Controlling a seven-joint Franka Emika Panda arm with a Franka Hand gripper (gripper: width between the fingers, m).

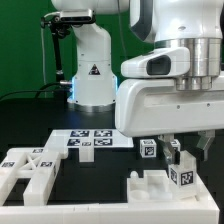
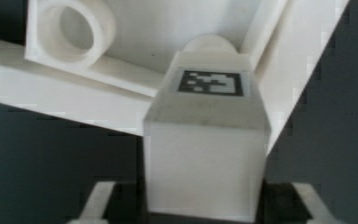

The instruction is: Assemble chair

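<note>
fingers (image 2: 108, 205) grip the post (image 2: 208, 130); hold it upright and line it over the block (image 1: 150, 186) before pressing down.

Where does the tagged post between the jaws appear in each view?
Exterior view: the tagged post stands at the exterior view's lower right, under the gripper.
Wrist view: it fills the middle of the picture, between the jaws.
Shared landmark: the square tag on the post's face.
</note>
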